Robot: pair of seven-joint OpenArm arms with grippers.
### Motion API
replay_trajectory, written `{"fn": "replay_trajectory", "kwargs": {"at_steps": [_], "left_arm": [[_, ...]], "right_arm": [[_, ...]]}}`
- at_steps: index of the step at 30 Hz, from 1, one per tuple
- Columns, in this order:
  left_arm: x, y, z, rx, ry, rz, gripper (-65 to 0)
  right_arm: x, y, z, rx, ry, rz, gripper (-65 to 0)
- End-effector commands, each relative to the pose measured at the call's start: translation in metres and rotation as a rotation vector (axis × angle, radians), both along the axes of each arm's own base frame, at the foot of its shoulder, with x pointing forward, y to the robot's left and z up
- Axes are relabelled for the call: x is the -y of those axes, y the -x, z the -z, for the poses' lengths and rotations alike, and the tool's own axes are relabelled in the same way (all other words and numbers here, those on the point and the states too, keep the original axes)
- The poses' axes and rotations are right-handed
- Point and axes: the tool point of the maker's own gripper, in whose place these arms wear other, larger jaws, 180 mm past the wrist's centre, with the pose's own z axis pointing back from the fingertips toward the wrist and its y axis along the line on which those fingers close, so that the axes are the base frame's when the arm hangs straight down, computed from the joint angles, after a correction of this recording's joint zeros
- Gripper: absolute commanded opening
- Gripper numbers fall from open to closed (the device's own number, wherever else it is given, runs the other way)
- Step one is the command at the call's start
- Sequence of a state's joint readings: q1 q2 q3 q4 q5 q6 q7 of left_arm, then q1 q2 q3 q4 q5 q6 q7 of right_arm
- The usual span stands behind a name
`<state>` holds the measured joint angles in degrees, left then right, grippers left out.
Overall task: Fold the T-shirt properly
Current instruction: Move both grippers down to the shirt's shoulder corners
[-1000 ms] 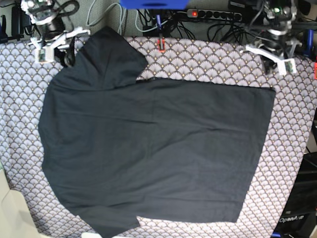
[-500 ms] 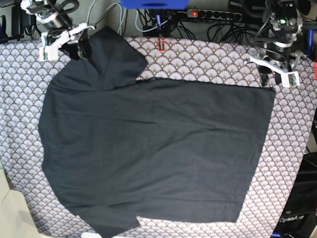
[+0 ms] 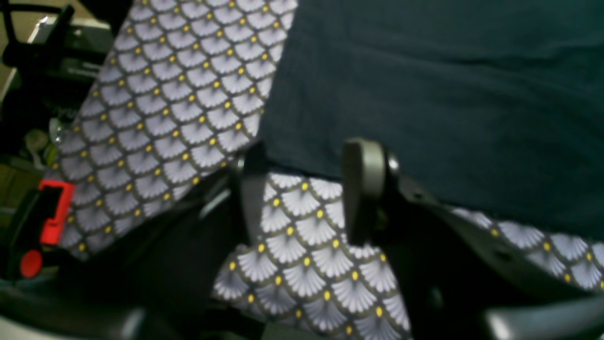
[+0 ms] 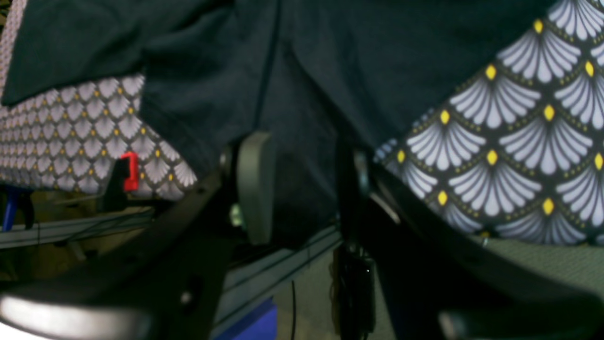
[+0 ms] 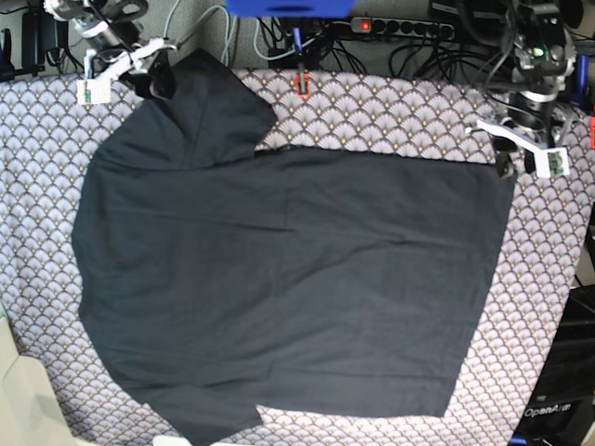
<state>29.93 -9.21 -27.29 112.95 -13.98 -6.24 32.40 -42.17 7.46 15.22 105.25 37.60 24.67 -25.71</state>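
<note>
The black T-shirt (image 5: 288, 279) lies spread flat on the scallop-patterned tablecloth (image 5: 390, 107), one sleeve pointing to the back left. My right gripper (image 5: 156, 80) is at that sleeve's far edge. In the right wrist view its fingers (image 4: 255, 184) stand apart with sleeve cloth (image 4: 302, 141) between them, not pinched. My left gripper (image 5: 507, 160) hovers at the shirt's back right corner. In the left wrist view it (image 3: 306, 156) is open over bare tablecloth (image 3: 302, 226), with the shirt's edge (image 3: 448, 94) just past the fingertips.
A red clamp (image 5: 302, 84) holds the cloth at the table's back edge. Behind it lie a power strip (image 5: 400, 28), cables and a blue object (image 5: 288, 7). The table's back edge drops off just behind both grippers.
The right arm swung further back and rightward onto the sleeve's edge. The left arm came forward to the shirt's back right corner. The shirt has not moved.
</note>
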Motion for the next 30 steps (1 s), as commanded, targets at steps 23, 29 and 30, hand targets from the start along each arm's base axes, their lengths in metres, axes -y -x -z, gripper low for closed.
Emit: {"fn": "replay_trajectory", "kwargs": {"at_steps": [23,29,30], "left_arm": [[-0.007,-0.007,-0.014,0.039,-0.048,0.02,-38.4],[-0.008,-0.007,-0.015,0.039,-0.048,0.017,-38.4],[-0.008,-0.007,-0.015,0.039,-0.048,0.017,-38.4]], "right_arm": [[-0.003,-0.002,0.02,-0.035,-0.102,0.056,-35.1],[-0.006,-0.003,0.02,-0.034,-0.108,0.049,-35.9],[-0.009,-0.003,0.02,-0.035,-0.111,0.045,-36.9]]}}
